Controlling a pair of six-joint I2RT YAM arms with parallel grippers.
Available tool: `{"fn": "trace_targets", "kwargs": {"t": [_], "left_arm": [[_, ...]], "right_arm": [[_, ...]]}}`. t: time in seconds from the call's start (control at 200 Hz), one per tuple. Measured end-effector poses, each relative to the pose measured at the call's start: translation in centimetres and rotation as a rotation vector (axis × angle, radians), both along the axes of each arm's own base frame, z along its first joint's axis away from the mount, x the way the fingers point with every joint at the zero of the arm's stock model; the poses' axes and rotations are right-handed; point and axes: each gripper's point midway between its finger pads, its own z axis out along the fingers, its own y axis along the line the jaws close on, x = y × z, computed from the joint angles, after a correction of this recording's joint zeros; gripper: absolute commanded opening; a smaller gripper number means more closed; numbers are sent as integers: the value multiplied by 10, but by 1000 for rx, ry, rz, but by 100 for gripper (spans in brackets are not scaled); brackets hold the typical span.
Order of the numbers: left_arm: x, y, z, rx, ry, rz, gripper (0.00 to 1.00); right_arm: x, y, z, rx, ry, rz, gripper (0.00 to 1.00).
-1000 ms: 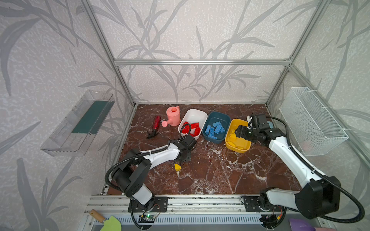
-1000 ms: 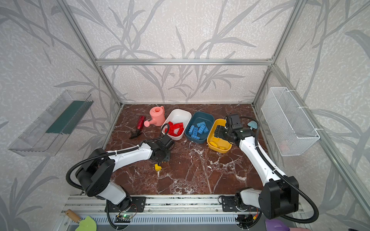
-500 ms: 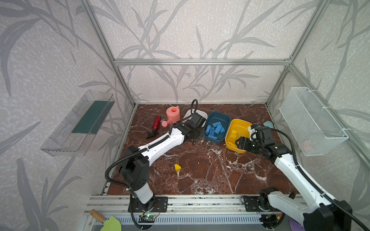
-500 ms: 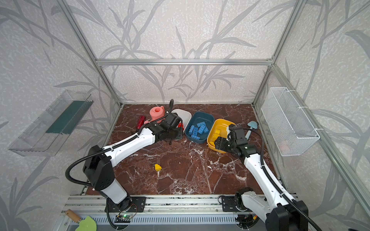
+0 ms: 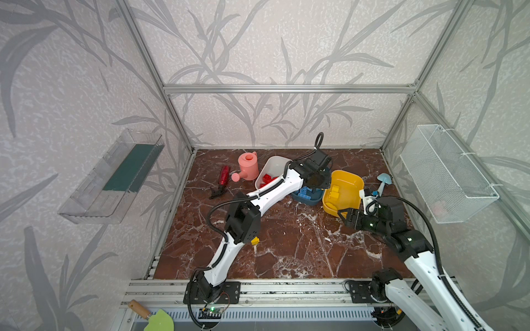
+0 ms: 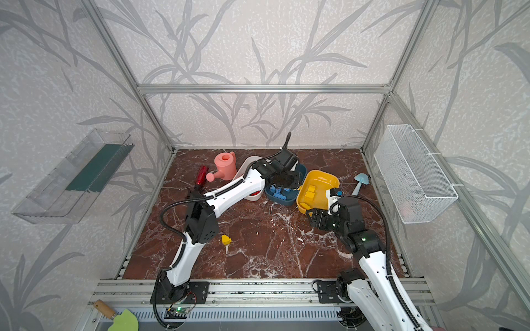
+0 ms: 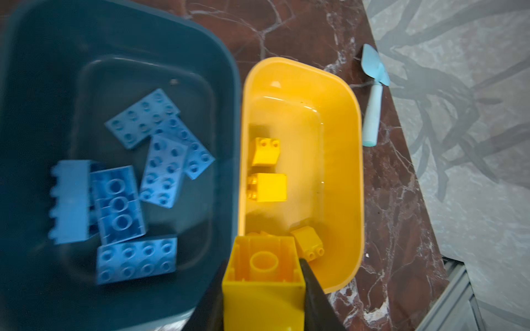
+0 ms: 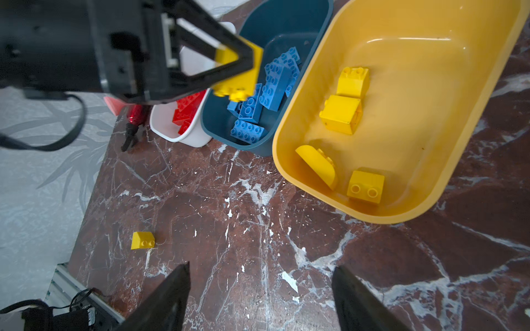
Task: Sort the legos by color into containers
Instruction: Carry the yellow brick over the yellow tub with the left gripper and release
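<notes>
My left gripper is shut on a yellow lego, hollow underside towards the camera. It hovers over the teal container by the rim of the yellow container. Blue legos lie in the teal container, yellow legos in the yellow one, red legos in the white container. One loose yellow lego sits on the floor near the left arm's elbow. My right gripper is open and holds nothing, above the marble in front of the yellow container.
A pink watering can and a dark red tool lie left of the white container. A light blue trowel lies right of the yellow one. A wire basket hangs on the right wall, a clear tray on the left wall.
My left arm has swung from the floor near the loose yellow lego, past the white container, to over the teal one. My right arm has drawn back from the yellow container towards the front.
</notes>
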Motion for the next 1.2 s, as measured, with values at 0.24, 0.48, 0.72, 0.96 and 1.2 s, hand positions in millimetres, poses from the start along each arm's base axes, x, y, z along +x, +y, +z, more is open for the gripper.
{"fn": "trace_targets", "kwargs": {"t": [0.24,0.48,0.72,0.96,1.2], "left_arm": [[-8,-46,-30,-39,65,-75,31],[-12,-47,-56,-5,121,-81,65],[-11,-39,-39,5,79,-71,76],[-31,28,31,28,-53,11,79],[-54,142,101,18,-247,207,82]], "right_arm": [[-6,8,29,51,-121,54,80],[-8,9,27,37,-119,71,81],[-13,10,53,33,-165,91,81],[-26,29,91,5,-234,186,81],[-33,79,55,-119,-140,365,83]]}}
